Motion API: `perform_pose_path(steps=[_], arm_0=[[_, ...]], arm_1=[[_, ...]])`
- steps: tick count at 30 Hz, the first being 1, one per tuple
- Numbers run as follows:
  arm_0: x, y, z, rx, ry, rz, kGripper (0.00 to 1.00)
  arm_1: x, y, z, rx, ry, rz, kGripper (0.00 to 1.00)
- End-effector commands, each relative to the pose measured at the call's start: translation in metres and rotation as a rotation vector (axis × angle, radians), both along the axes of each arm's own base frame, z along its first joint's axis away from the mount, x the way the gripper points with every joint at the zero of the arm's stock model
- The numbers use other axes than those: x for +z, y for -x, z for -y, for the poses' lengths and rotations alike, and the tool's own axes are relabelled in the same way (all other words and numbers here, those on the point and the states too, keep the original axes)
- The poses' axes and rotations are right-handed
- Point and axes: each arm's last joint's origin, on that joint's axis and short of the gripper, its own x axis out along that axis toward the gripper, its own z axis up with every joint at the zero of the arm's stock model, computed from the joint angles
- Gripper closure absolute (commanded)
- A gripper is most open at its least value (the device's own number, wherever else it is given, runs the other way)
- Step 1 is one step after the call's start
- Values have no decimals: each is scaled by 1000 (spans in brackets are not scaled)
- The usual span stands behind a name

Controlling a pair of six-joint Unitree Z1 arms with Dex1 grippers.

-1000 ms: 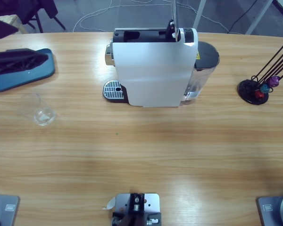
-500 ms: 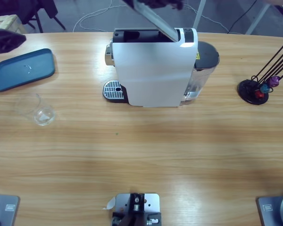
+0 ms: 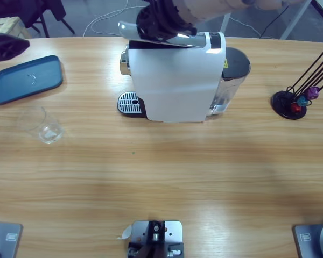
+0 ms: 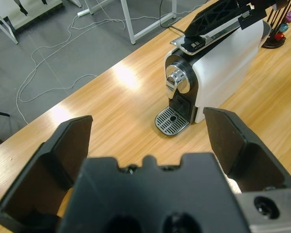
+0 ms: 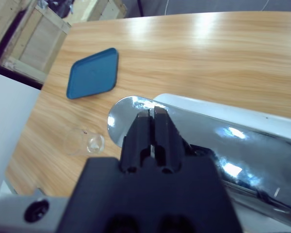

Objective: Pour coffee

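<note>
On top of the coffee machine (image 3: 175, 80), the right gripper (image 5: 153, 131), jaws pressed together, pushes the lever (image 3: 156, 33) down, the left gripper (image 4: 148, 141) spread empty, the glass (image 3: 43, 124) not yet under the spout.

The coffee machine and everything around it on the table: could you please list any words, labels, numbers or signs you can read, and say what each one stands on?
No text can be read in any view.
Coffee machine: a small yellow label beside its water tank, too small to read.
Lever: light button marks at its front end, too blurred to read.
Blue tray, glass cup, capsule rack: no markings visible.
</note>
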Motion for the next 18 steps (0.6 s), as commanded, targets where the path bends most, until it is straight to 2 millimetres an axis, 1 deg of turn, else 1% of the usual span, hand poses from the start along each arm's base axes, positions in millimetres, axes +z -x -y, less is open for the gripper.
perform_pose_path(steps=[1, 5, 7, 8, 10, 11, 12, 13, 14, 15, 16, 18], arm_0=[[-11, -2, 0, 27, -31, -44, 0], [-15, -4, 2, 28, -43, -58, 0], [-17, -5, 2, 30, -53, -72, 0], [-18, -4, 2, 30, -57, -75, 0], [-19, -3, 0, 46, -51, -87, 0], [-20, -3, -2, 64, -46, -96, 0], [-22, -2, -4, 85, -41, -106, 0], [-25, -2, -6, 106, -45, -115, 0], [-28, -3, -7, 127, -58, -124, 0], [-32, -5, -10, 180, -84, -131, 0], [-35, -8, -12, 237, -91, -146, 0], [-42, -13, -14, 341, -76, -174, 0]], arm_1=[[-115, -8, -31, 54, 311, -271, 1000], [-120, -7, -30, 54, 325, -282, 1000], [-120, -7, -29, 51, 325, -281, 1000], [-116, -7, -29, 48, 320, -272, 1000], [-99, -6, -27, 67, 292, -207, 1000], [-79, -4, -24, 122, 282, -116, 1000], [-60, 0, -20, 159, 277, -44, 876], [-40, 5, -13, 180, 275, 21, 212], [-14, 15, -2, 193, 266, 100, 2], [4, 23, 8, 169, 261, 152, 0], [17, 32, 19, 140, 258, 185, 0], [32, 57, 43, 119, 260, 217, 0]])
